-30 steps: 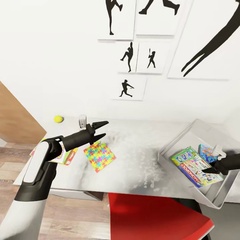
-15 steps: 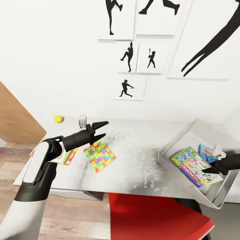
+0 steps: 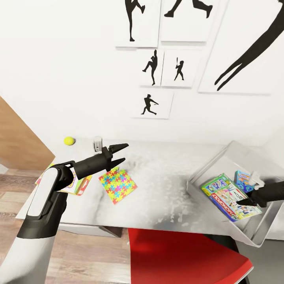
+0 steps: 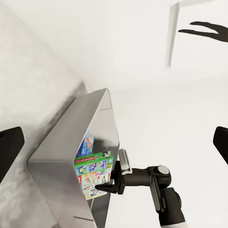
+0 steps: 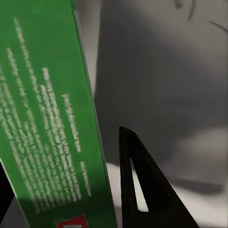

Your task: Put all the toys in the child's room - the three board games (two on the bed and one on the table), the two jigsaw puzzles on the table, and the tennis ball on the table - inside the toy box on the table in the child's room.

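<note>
Your table point(image 3: 165, 185) carries a ball point(image 3: 69, 140) and small cup point(image 3: 97, 142) at the back, a puzzle point(image 3: 118, 185), a game box point(image 3: 77, 184), and the bin point(image 3: 205, 172).

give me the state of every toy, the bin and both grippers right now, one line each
toy box: on table, holding two games
Monopoly game: in box, tilted, gripped at an edge
blue game: in box
puzzle: flat on table
third game: on table, partly hidden by left arm
tennis ball: on table
left gripper: open, empty
right gripper: shut on Monopoly game
</note>
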{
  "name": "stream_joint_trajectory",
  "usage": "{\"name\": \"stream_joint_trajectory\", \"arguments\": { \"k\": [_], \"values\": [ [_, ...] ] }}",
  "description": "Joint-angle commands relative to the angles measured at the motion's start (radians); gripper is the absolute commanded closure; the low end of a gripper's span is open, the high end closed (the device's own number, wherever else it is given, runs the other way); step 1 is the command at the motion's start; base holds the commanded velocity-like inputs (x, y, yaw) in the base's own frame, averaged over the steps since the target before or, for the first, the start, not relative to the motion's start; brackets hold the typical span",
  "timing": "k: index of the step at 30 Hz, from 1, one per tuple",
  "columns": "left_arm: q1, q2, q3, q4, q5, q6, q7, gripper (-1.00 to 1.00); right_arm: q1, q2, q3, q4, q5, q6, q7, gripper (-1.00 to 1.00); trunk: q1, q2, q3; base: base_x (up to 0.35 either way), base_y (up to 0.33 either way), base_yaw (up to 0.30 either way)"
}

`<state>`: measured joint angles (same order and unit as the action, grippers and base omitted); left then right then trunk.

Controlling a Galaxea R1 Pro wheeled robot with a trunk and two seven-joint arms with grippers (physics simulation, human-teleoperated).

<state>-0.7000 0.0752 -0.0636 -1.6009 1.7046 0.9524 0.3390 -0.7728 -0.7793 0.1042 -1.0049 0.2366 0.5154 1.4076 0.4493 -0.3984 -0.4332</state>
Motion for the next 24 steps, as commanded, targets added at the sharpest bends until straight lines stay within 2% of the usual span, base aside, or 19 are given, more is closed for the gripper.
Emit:
{"name": "stream_joint_trajectory", "arguments": {
  "k": [1,3,4,24],
  "values": [
    [-0.001,0.001,-0.001,-0.001,0.010,0.000,0.010,-1.00,0.000,0.001,0.001,-0.001,0.003,0.012,0.005,1.00,0.001,-0.002,-0.002,0.000,0.000,0.000],
    [-0.001,0.001,-0.001,-0.001,0.010,0.000,0.010,-1.00,0.000,0.003,0.001,-0.001,0.003,0.012,0.005,1.00,0.001,-0.002,-0.002,0.000,0.000,0.000],
    [-0.001,0.001,-0.001,-0.001,0.010,0.000,0.010,-1.00,0.000,0.004,0.001,-0.001,0.003,0.012,0.005,-1.00,0.001,-0.002,-0.002,0.000,0.000,0.000],
    [-0.002,0.000,-0.001,-0.001,0.011,0.000,0.010,-1.00,0.000,0.006,-0.003,-0.002,0.001,0.013,0.005,-1.00,0.001,-0.002,-0.002,0.000,0.000,0.000]
  ]
}}
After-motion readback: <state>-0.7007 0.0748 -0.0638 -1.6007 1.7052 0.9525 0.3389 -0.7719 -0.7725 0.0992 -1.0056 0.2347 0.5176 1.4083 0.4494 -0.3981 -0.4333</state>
